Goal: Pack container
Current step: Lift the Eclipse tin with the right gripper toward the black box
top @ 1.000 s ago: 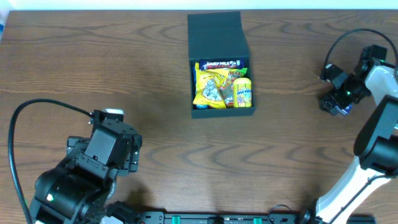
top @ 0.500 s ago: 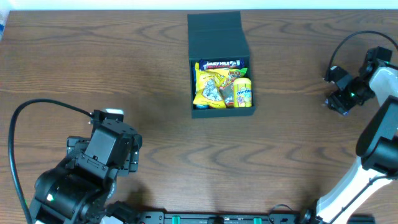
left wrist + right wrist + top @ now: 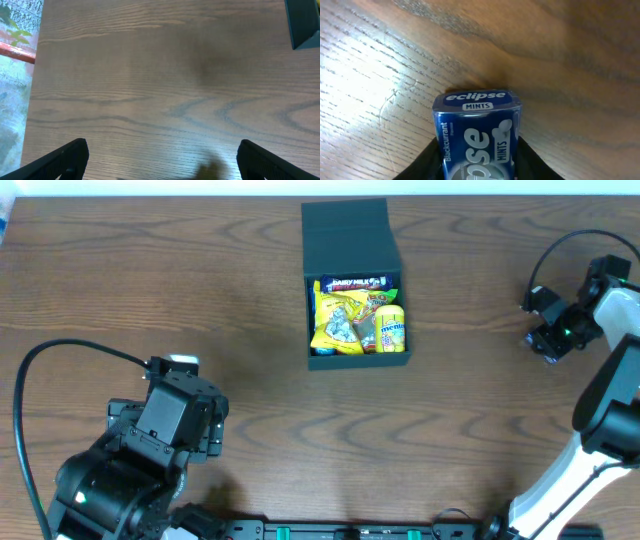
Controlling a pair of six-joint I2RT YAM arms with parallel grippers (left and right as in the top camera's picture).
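The container sits toward the far middle of the worktop, mouth facing straight up. Its flap lid is thrown back on the far side, so box and lid together form one long shape running from the near side to the far edge, with the hinge between them. Inside, packed close together, are a purple Dairy Milk packet against the hinge wall, a yellow sweet bag on the left and a yellow Mentos tub on the right, lying with its length pointing near to far.

Well off to the right, by the worktop's edge, the right claw has its fingers pressed against both sides of a blue Eclipse mints tin. The tin's labelled end points out ahead of the claw, low over the wood.

The left claw hangs at the near left with its fingers spread wide over bare wood, holding nothing, well apart from the container.
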